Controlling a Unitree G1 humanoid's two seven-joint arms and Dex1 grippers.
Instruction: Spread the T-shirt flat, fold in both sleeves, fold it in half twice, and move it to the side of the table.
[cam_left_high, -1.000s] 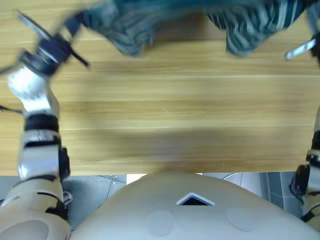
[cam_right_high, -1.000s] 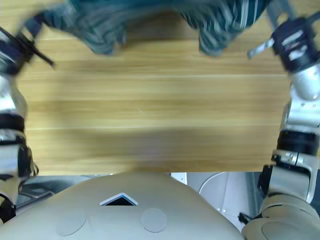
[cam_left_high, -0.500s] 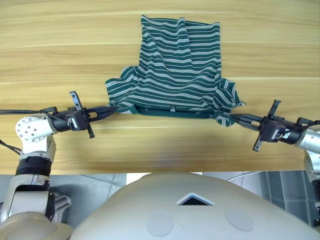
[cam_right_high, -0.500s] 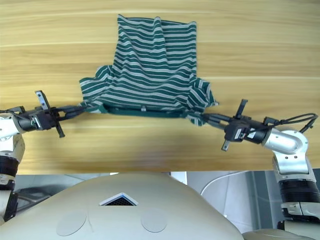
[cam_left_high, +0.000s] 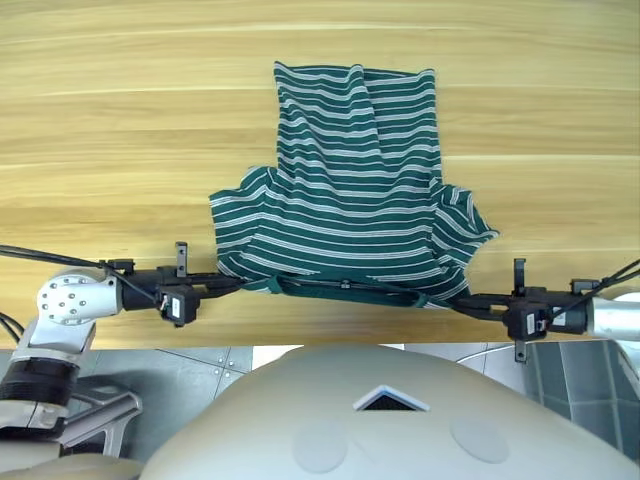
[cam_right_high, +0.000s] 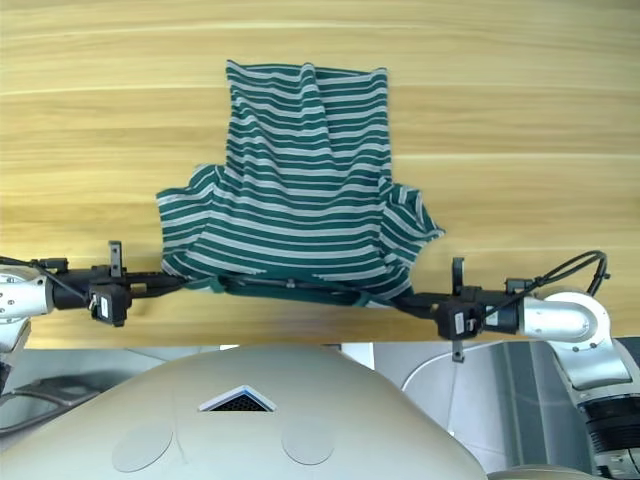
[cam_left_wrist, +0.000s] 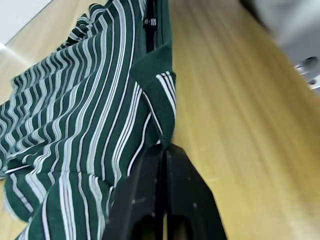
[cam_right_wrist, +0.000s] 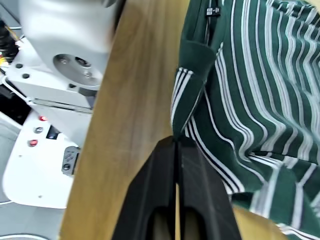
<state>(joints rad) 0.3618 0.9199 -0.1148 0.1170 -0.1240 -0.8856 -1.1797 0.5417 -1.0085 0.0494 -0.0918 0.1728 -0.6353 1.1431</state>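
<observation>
A dark green T-shirt (cam_left_high: 355, 190) with thin white stripes lies on the wooden table (cam_left_high: 120, 150), its collar edge near the front edge and its hem toward the far side. The body is wrinkled and both sleeves bunch at the sides. My left gripper (cam_left_high: 232, 283) is shut on the shirt's near left shoulder corner (cam_left_wrist: 160, 100). My right gripper (cam_left_high: 455, 301) is shut on the near right shoulder corner (cam_right_wrist: 192, 75). The collar edge (cam_left_high: 345, 289) stretches between the two grippers, just above the table's front edge.
Bare wood lies to the left and right of the shirt and beyond its hem. The table's front edge (cam_left_high: 120, 345) runs just below both grippers, with grey floor (cam_left_high: 200, 360) beneath it.
Both grippers have pulled the shirt's shoulder corners toward the table's front edge, dragging the whole shirt nearer. A second ago the shirt was lifted and blurred at the far side.
</observation>
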